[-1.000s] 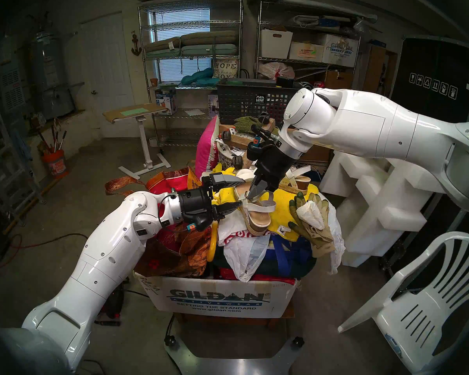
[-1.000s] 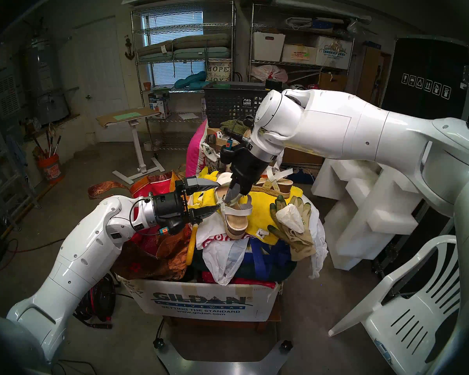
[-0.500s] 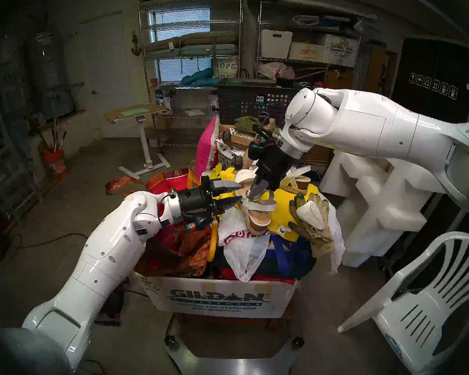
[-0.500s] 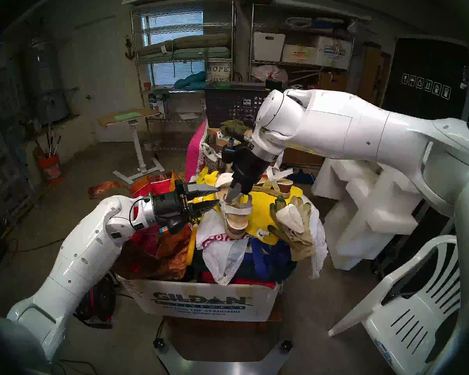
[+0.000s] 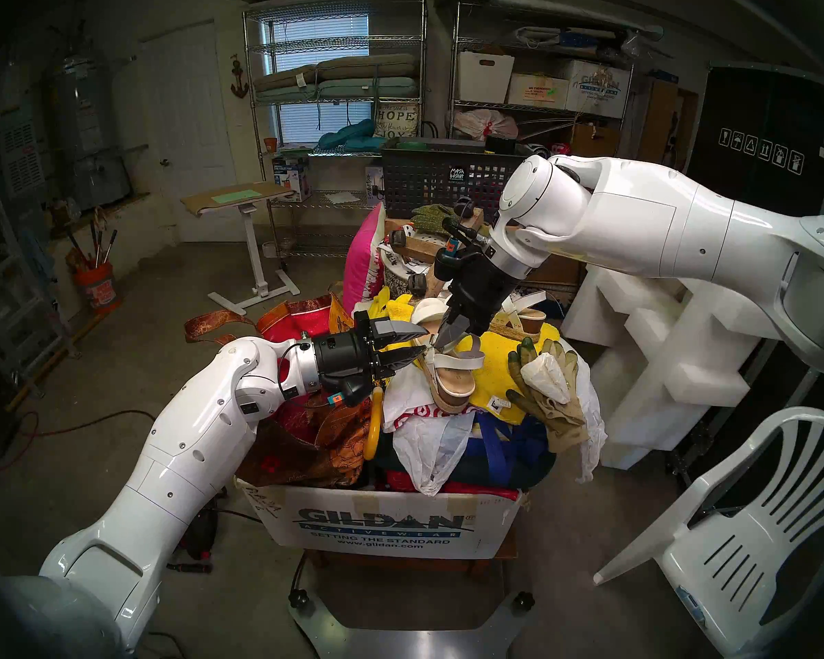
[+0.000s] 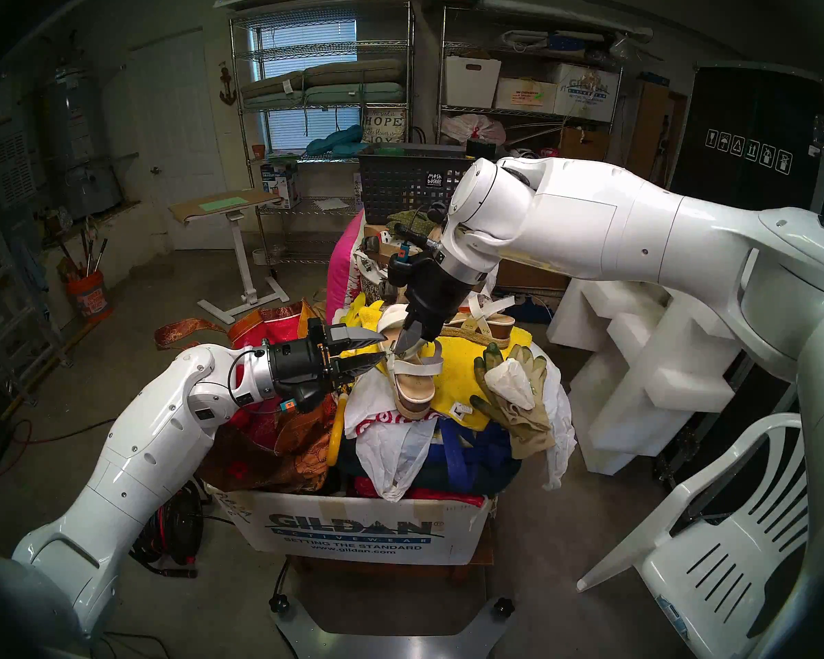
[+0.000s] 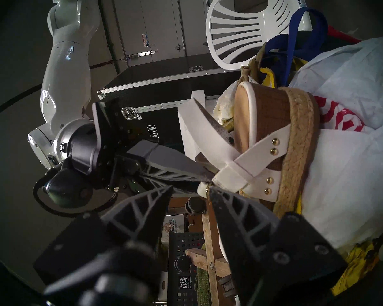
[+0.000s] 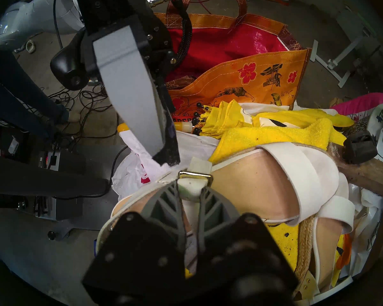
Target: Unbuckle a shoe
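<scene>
Right wrist: fingers [image 8: 190, 195] clamping strap [image 8: 191, 189] beside buckle [image 8: 195, 176].

Dim garage lit by a back window [image 5: 319, 73] — sharp centres, dark fisheye rims, blurred near wrist fingers.

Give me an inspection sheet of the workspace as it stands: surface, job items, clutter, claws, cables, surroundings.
Surface: overfilled Gildan cardboard box; no flat top, things lie heaped.
Job's things: sandal sole down atop the heap; gold buckle with the ankle strap threaded through it.
Clutter: twin sandal behind, yellow towel, work gloves, plastic bags, orange tote.
Claws: right claw shut on the ankle strap just below the buckle; left claw part open beside the buckle, gripping nothing that I can make out.
Cables: orange cord and tangled black leads on the floor.
Surroundings: white plastic chair, foam blocks, wire shelving.
</scene>
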Tool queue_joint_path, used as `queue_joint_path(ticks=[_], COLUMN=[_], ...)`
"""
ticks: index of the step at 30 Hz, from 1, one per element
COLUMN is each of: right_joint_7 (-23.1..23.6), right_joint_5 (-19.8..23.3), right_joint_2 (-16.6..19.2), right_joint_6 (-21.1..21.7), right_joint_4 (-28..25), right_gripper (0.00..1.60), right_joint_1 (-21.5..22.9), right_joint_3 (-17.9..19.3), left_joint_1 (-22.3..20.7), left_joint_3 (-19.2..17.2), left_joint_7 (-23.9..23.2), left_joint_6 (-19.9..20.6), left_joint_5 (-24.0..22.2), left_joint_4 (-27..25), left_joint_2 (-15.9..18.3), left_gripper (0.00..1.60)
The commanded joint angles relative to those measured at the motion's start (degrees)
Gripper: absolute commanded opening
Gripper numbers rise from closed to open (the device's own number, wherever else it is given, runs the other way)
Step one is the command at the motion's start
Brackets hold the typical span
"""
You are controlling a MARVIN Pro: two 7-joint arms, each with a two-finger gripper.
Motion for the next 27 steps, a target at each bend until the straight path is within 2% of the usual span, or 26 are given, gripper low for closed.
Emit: queue_joint_path(ticks=[1,3,17,20,22,27], right_joint_7=[0.0,0.1,0.3,0.3,0.2,0.0], right_joint_5=[0.0,0.1,0.1,0.2,0.2,0.2], right_joint_2=[0.0,0.0,0.2,0.1,0.2,0.2], right_joint_6=[0.2,0.3,0.4,0.5,0.5,0.5], right_joint_4=[-0.3,-0.4,-0.9,-1.0,-1.1,-1.1], right_gripper=[0.0,0.0,0.0,0.0,0.0,0.0], right_joint_1=[1.0,1.1,1.5,1.5,1.4,1.3], right_joint_3=[0.6,0.6,0.6,0.6,0.7,0.8], left_joint_1=[-1.6,-1.8,-2.8,-2.8,-2.7,-2.6], left_joint_3=[-0.2,-0.3,-0.2,0.0,0.1,0.3], left_joint_7=[1.0,0.9,2.3,2.5,3.0,3.2], left_joint_6=[0.1,0.1,0.1,0.1,0.1,0.1], left_joint_5=[0.4,0.8,3.2,3.6,3.9,4.4], left_joint_4=[0.1,0.4,2.6,2.8,2.9,3.0], left_joint_2=[-1.0,-0.9,-1.8,-1.9,-2.0,-1.9], left_gripper=[0.97,1.03,1.03,0.9,0.93,0.86])
